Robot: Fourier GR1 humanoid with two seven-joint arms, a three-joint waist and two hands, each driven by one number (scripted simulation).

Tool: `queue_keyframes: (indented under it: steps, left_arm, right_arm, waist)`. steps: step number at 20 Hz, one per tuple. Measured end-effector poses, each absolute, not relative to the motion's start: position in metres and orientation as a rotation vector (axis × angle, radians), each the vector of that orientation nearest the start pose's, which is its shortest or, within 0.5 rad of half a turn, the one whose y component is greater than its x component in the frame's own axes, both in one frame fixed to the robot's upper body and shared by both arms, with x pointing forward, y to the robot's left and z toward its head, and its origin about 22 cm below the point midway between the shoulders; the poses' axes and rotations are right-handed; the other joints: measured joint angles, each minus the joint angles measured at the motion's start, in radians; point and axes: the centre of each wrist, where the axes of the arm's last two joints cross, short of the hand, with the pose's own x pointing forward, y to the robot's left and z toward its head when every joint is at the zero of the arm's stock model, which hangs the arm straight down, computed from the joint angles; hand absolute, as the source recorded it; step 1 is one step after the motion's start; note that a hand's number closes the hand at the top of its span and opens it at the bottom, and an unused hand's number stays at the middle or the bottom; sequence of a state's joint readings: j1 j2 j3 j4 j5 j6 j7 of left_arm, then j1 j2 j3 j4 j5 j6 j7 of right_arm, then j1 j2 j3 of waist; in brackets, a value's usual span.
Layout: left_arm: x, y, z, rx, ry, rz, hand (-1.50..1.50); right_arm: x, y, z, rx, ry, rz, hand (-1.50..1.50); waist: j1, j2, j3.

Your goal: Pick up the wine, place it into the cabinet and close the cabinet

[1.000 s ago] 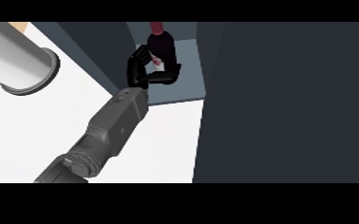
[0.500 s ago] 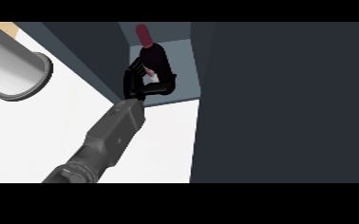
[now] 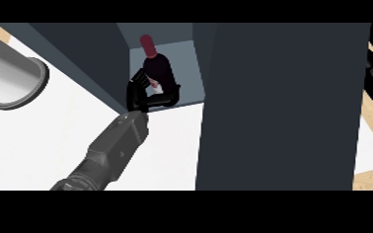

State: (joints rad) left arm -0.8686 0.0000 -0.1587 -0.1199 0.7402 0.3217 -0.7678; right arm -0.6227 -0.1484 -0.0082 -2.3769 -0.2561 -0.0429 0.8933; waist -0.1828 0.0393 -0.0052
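Observation:
A dark wine bottle [image 3: 157,68] with a red top stands inside the open cabinet [image 3: 186,64], on its pale floor near the left wall. My left hand [image 3: 140,95] reaches in from the lower left. It sits at the bottle's lower part, just inside the front edge, with fingers and thumb curled round the bottle. The white label shows between them. The hand hides the base of the bottle. Part of my right hand shows at the right edge of the view.
The cabinet's dark open door [image 3: 284,103] fills the right half of the view. A large silver cylinder [image 3: 18,81] stands on the white counter [image 3: 51,138] at the left. The cabinet's dark left wall [image 3: 87,54] runs between them.
The hand and bottle sit a little lower in the view than before. More of the bottle's upper part now shows above the hand. The silver cylinder has slid leftward in the view.

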Motion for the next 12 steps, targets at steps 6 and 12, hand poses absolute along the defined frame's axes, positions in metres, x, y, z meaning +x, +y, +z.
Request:
queue_keyframes:
  steps: [6,12]
  left_arm:
    - [0.367,0.143,-0.073,0.148,-1.58,0.287,1.5]
    - [0.379,0.134,-0.056,0.16,-1.606,0.294,1.5]
  right_arm:
    - [0.183,-0.191,0.282,0.363,-1.998,0.352,-1.5]
    - [0.184,-0.194,0.28,0.362,-1.999,0.339,-1.5]
  waist:
    - [-0.004,0.001,0.0]
    - [-0.005,0.001,0.0]
